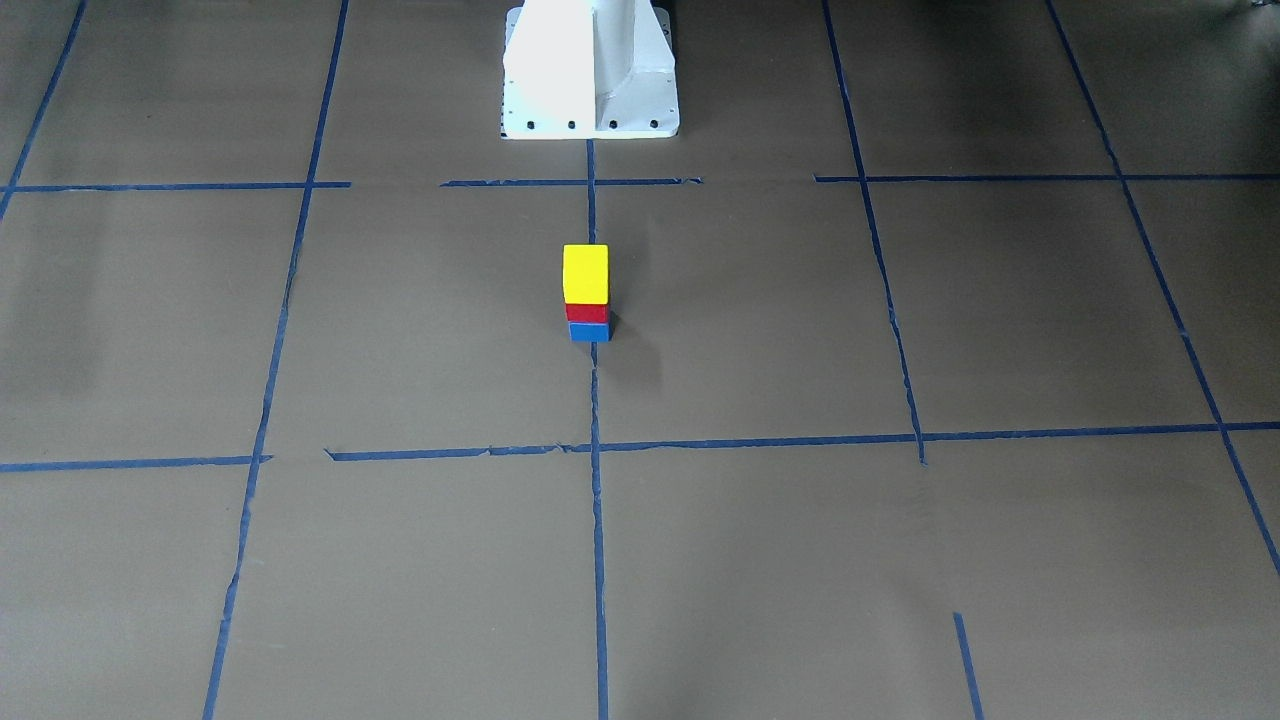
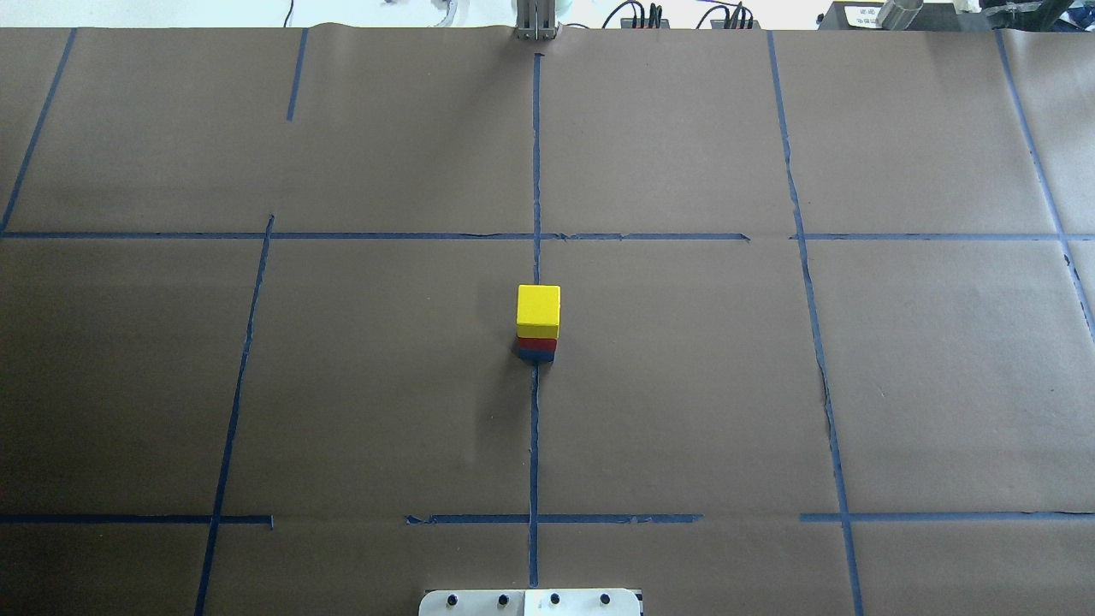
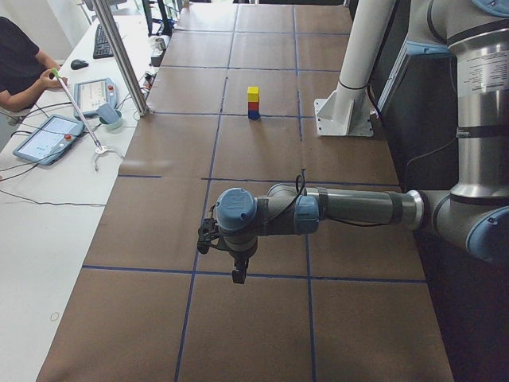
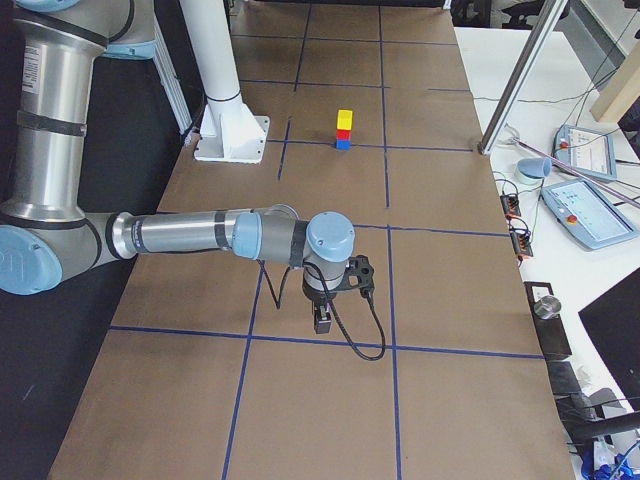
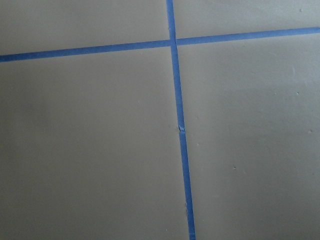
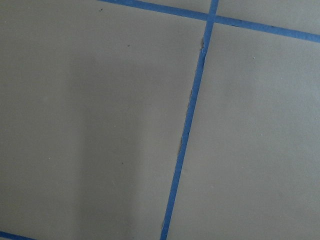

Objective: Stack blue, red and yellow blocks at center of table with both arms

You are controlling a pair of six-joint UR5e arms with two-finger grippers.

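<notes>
Brown taped worktop point(image 1: 400, 330) carries yellow cube point(image 1: 585, 272) on red cube point(image 1: 587, 312) on blue cube point(image 1: 589, 332). My left jaws, right jaws: spread or pressed, I cannot tell.

Two high cameras face each other over the table point(image 2: 342, 385), sharing the block stack point(image 1: 586, 295); end cameras see it far beyond the left pincer point(image 3: 237, 275) and right pincer point(image 4: 323, 322) — wrist cameras stare closely at tape point(image 5: 180, 125) beneath.

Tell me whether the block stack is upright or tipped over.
Upright. The yellow block sits squarely on the red block, which sits on the blue block, sides aligned, on the table's centre line.
</notes>
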